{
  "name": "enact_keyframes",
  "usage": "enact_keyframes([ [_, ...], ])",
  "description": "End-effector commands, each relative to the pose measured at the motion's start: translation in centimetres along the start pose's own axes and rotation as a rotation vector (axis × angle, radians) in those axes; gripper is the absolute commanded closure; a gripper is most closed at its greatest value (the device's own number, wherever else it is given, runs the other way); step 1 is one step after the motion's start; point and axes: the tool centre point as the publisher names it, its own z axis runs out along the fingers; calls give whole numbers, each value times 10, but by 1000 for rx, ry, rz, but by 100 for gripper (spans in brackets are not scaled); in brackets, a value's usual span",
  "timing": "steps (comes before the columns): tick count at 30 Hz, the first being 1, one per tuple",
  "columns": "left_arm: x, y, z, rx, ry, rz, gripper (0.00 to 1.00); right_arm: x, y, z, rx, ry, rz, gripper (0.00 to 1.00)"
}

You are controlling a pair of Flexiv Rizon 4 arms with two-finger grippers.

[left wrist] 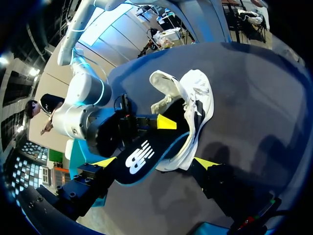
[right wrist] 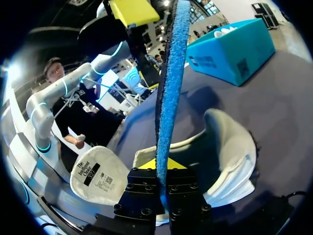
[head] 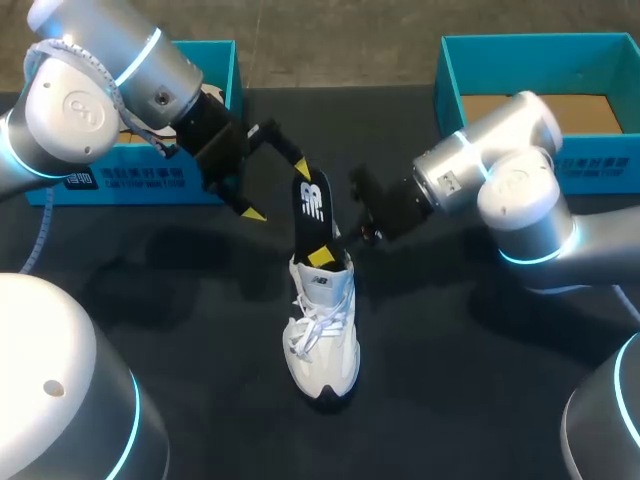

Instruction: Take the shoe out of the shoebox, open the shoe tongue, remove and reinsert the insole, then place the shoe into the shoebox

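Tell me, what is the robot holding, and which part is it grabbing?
The right end effector grips the black insole around its middle, at the white shoe's opening. The left end effector is open, holding nothing.

White logo on the black insole; printed label beneath the shoe tongue; dark lettering along the shoebox wall at my left; more on the blue box at my right.

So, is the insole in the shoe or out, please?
Mostly out: the insole stands up from the shoe's opening, pinched by the right gripper.
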Motion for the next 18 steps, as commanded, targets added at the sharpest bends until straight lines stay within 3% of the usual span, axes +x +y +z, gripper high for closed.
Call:
enact_keyframes([
  [1, 0, 1, 2, 5, 4, 1, 0, 4, -7, 3, -1, -7, 13, 100],
  [4, 0, 2, 2, 8, 6, 3, 0, 4, -7, 3, 2, -9, 15, 98],
  [9, 0, 2, 2, 11, 10, 11, 0, 6, 7, -5, -9, -48, -24, 76],
  [18, 1, 4, 3, 9, 25, 20, 0, 1, 24, -12, -9, -72, -60, 75],
])
